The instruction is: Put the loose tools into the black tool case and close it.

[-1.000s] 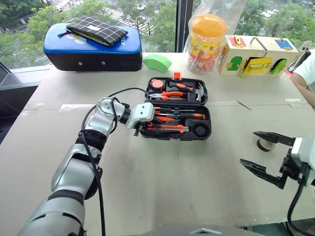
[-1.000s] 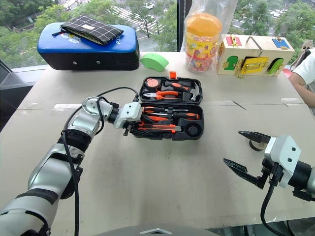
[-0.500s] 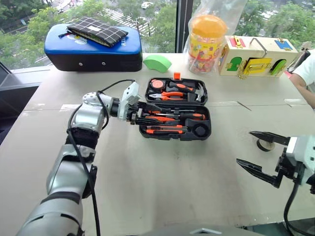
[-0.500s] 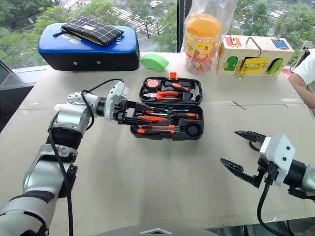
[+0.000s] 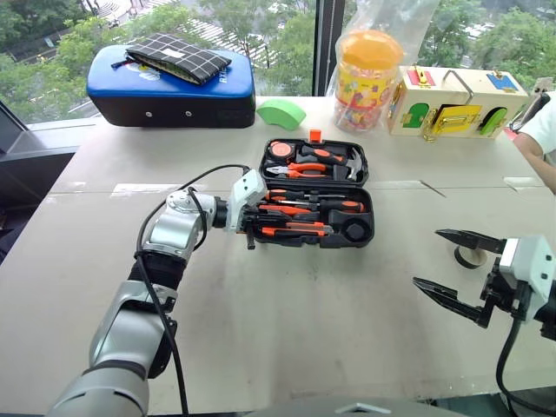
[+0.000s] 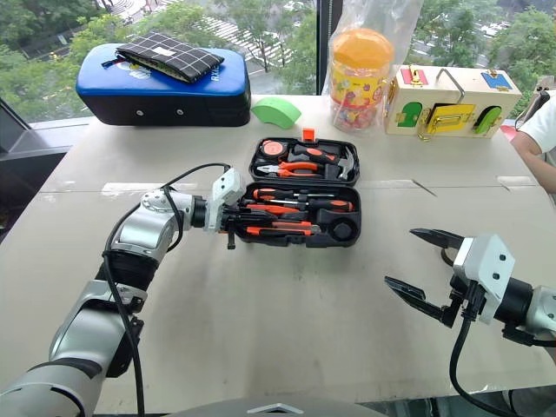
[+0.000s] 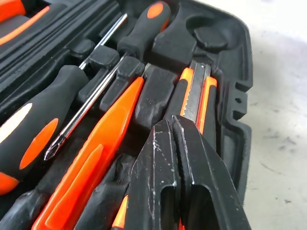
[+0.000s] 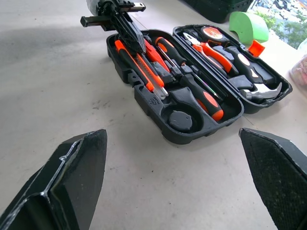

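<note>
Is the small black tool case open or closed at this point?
Open. The black tool case lies flat on the table with its lid folded back, and tools sit visibly in the recesses of both halves.

bare table (image 5: 287, 321) before open case (image 5: 360, 234), clutter behind

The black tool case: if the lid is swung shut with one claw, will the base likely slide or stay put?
The black tool case looks light moulded plastic on a smooth table, so it may slide. Its tools add some weight. The hinged lid lies flat and probably needs lifting.
</note>
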You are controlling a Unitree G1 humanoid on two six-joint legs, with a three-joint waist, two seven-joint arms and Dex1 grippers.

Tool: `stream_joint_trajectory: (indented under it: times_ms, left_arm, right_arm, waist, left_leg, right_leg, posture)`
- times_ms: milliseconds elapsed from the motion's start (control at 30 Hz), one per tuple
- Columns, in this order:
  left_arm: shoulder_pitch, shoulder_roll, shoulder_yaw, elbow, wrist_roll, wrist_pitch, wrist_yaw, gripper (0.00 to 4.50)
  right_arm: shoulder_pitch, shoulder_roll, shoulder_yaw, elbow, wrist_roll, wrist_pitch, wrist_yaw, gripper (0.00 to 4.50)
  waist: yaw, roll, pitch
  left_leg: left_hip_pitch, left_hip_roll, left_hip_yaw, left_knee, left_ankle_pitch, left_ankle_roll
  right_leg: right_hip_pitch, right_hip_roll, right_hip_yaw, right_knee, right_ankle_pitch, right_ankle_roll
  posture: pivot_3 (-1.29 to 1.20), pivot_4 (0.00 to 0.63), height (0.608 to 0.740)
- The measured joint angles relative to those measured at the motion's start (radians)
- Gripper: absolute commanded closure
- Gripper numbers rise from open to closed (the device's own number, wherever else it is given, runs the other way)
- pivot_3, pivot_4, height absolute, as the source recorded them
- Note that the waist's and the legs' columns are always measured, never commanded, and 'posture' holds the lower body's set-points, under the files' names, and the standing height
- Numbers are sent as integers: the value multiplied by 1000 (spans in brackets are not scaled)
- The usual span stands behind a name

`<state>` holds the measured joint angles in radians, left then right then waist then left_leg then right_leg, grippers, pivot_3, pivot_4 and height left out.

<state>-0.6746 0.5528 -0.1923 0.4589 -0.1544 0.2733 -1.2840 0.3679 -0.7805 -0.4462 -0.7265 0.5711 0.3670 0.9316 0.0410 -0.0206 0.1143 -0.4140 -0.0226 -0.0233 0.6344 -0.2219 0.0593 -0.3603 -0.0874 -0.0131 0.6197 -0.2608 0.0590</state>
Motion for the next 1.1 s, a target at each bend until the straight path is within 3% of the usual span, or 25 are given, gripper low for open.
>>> stream_joint_trajectory:
  times_ms: [400, 500, 567, 633, 733, 800, 833, 1033, 1100]
  left_arm:
    - [79, -37, -14, 53, 79, -358, 67, 4428]
    - [135, -71, 47, 0, -11, -318, 66, 4428]
    - [154, -62, 69, -64, -103, -166, 28, 4428]
    - [170, -22, 70, -164, -180, -46, -33, 3937]
    - [185, 83, 81, -364, -302, 121, -127, 2719]
    - [193, 104, 103, -471, -367, 198, -132, 1882]
    - [206, 122, 105, -536, -398, 239, -132, 1725]
    - [237, 140, 106, -748, -471, 329, -87, 1725]
    - [257, 131, 103, -773, -476, 331, -52, 1725]
  right_arm:
    - [46, 27, 0, -7, -24, 24, -75, 0]
    - [35, 39, 2, -8, -45, 73, -148, 0]
    - [-3, 35, 4, 0, -40, 160, -207, 0]
    - [-16, 6, 5, 13, -55, 227, -247, 0]
    - [-73, -77, 22, 76, -86, 374, -301, 0]
    - [-145, -108, 45, 143, -73, 469, -306, 531]
    - [-198, -120, 69, 180, -61, 523, -306, 749]
    - [-345, -150, 227, 311, -72, 660, -315, 749]
    - [-414, -149, 290, 377, -92, 690, -328, 1603]
  waist:
    - [0, 11, -16]
    - [0, 14, -16]
    - [-2, 9, -12]
    - [-5, 8, -9]
    - [-12, 8, -5]
    - [-13, 9, -4]
    - [-14, 9, -3]
    - [-18, 9, 1]
    - [-25, 9, 1]
  left_leg:
    - [0, 0, 1, -1, -1, 1]
    - [-1, 0, 1, -1, -1, 1]
    - [-2, 1, 0, 0, -1, 1]
    - [-2, 1, 0, 0, -1, 1]
    - [-3, 0, 1, -1, -1, 1]
    - [-3, 0, 0, -2, -1, 1]
    - [-2, 0, 1, -2, -1, 1]
    - [-3, 0, 1, -4, -1, 1]
    - [-3, 0, 1, -4, 0, 1]
  right_leg:
    - [0, -3, 2, -2, 0, 0]
    - [-1, -3, 1, -2, 0, 0]
    - [-1, -2, 0, -1, 0, 0]
    - [-2, -2, 1, -2, 0, -1]
    - [-1, -2, 1, -5, 0, -1]
    - [-1, -2, 0, -5, 0, -1]
    - [-1, -2, 0, -5, 0, -1]
    - [-1, -1, 0, -8, 0, -1]
    - [0, 0, 0, -9, 0, -1]
  posture:
    - [0, 150, 740]
    - [0, 150, 740]
    - [0, 150, 740]
    - [0, 150, 740]
    - [0, 150, 740]
    - [0, 150, 740]
    - [0, 150, 740]
    - [0, 150, 740]
    - [0, 150, 740]
